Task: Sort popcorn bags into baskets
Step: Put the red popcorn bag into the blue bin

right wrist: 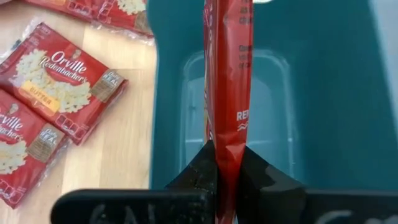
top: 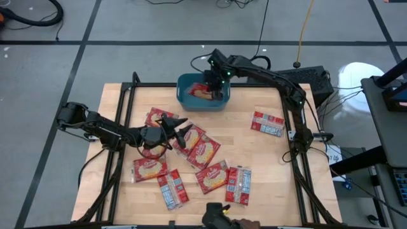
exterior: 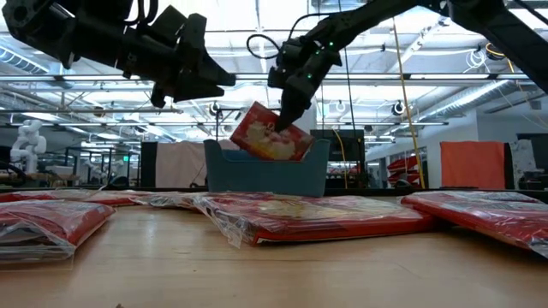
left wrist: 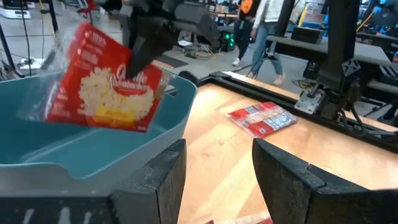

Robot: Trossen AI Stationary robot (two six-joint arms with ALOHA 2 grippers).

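Note:
My right gripper (top: 208, 86) is over the teal basket (top: 186, 97) at the table's far middle, shut on one red popcorn bag (exterior: 270, 139). The bag's lower part is inside the basket's walls (left wrist: 93, 168). My left gripper (top: 184, 129) is open and empty, raised above several popcorn bags (top: 205, 150) that lie flat on the table's middle. It also shows in the low view (exterior: 195, 75). One more bag (top: 267, 123) lies flat, back up, near the right edge. My right gripper pinches the bag's upper edge (right wrist: 227, 155) between its two fingers, which come from above and point down. The bag hangs below them, tilted, its lower part (left wrist: 99, 118) down between the basket's walls. I cannot tell whether it touches the basket's floor.
A black frame (top: 127, 95) runs around the wooden table top. Bare wood (top: 267, 165) lies on the right side and near the far left corner. People walk in the room beyond the table (left wrist: 261, 31).

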